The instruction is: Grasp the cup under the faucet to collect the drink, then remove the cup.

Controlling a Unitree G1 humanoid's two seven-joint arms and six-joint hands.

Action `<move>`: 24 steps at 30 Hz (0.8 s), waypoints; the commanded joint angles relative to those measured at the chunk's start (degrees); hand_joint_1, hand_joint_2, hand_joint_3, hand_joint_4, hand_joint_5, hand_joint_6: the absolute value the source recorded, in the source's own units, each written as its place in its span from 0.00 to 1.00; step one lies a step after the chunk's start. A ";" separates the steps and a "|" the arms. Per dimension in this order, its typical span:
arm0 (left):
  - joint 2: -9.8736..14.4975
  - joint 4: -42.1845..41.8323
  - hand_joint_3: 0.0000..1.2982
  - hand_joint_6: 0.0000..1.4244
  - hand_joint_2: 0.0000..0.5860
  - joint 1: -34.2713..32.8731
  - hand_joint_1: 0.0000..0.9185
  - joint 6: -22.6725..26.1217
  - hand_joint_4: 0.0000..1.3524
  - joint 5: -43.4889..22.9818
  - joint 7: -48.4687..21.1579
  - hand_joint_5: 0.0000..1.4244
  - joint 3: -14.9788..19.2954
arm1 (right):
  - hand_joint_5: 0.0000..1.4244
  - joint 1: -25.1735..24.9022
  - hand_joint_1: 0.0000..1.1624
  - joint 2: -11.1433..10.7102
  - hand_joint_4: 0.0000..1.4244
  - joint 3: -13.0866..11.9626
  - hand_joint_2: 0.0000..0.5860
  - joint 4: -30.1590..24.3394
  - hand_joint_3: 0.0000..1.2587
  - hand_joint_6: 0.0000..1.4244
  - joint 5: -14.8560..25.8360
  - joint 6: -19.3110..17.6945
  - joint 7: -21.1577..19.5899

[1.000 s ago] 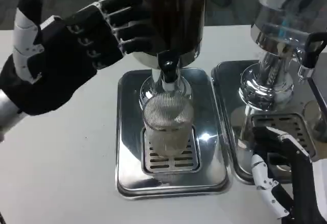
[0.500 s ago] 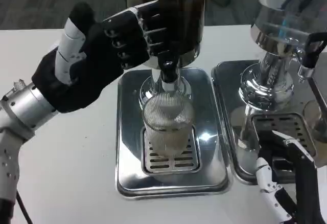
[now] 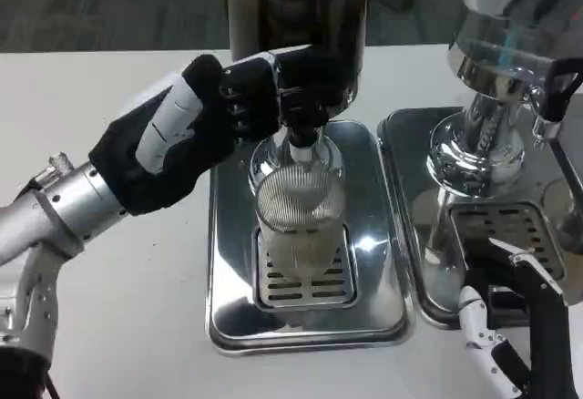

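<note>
- My left forearm (image 3: 64,212) reaches in from the left over the white surface (image 3: 109,326), carrying my left robot hand (image 3: 196,130) up to the drink dispenser.
- My left robot hand sits at the tap (image 3: 299,117), fingers (image 3: 250,98) curled toward the black lever; whether they are pressing it or only beside it I cannot tell, and I cannot tell how tightly they are closed.
- The dark tank (image 3: 296,25) of the dispenser rises behind that robot hand, its chrome base standing on a shiny metal tray (image 3: 228,262).
- The cup (image 3: 299,221), clear and ribbed, stands upright on the slotted grate (image 3: 305,285) in the tray, right under the tap and held by neither robot hand. I cannot tell how full it is.
- As I judge it, the step is working the tap: push the lever squarely, keep the knuckles above the cup's rim so the cup is not knocked off the grate, and let go before the drink nears the top.
- A second chrome dispenser (image 3: 496,98) stands on its own tray to the right.
- My right robot hand (image 3: 510,317) waits low at that tray's front edge, fingers apart, holding nothing, well placed to take the cup afterwards.
</note>
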 commanded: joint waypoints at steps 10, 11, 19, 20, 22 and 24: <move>-1.16 7.90 0.17 0.14 0.17 -2.11 0.00 -9.97 0.11 3.18 -2.48 0.12 -1.71 | 0.28 -0.36 0.41 0.14 0.27 -0.19 0.86 0.55 0.33 0.33 0.78 -0.71 -0.66; -1.18 8.37 0.17 0.14 0.17 -2.17 0.00 -10.76 0.11 3.45 -2.66 0.12 -1.94 | 0.28 -0.38 0.41 0.13 0.27 -0.21 0.86 0.54 0.33 0.33 0.77 -0.69 -0.64; -0.77 11.71 0.18 0.14 0.18 -2.69 0.00 -16.91 0.11 5.03 -3.27 0.13 -3.52 | 0.28 -0.49 0.42 0.16 0.27 -0.36 0.88 0.35 0.32 0.32 0.77 -0.58 -0.63; -0.72 12.04 0.18 0.14 0.18 -2.75 0.00 -17.57 0.11 5.13 -3.33 0.13 -3.67 | 0.28 -0.46 0.42 0.17 0.27 -0.37 0.88 0.33 0.32 0.32 0.77 -0.59 -0.65; -0.61 12.60 0.18 0.14 0.18 -2.77 0.00 -19.17 0.11 5.34 -3.40 0.13 -3.91 | 0.28 -0.40 0.42 0.18 0.27 -0.38 0.88 0.30 0.32 0.32 0.76 -0.61 -0.68; -0.55 13.15 0.18 0.15 0.19 -2.83 0.00 -20.66 0.12 5.55 -3.42 0.13 -4.09 | 0.27 -0.39 0.42 0.16 0.27 -0.40 0.88 0.30 0.32 0.32 0.72 -0.61 -0.70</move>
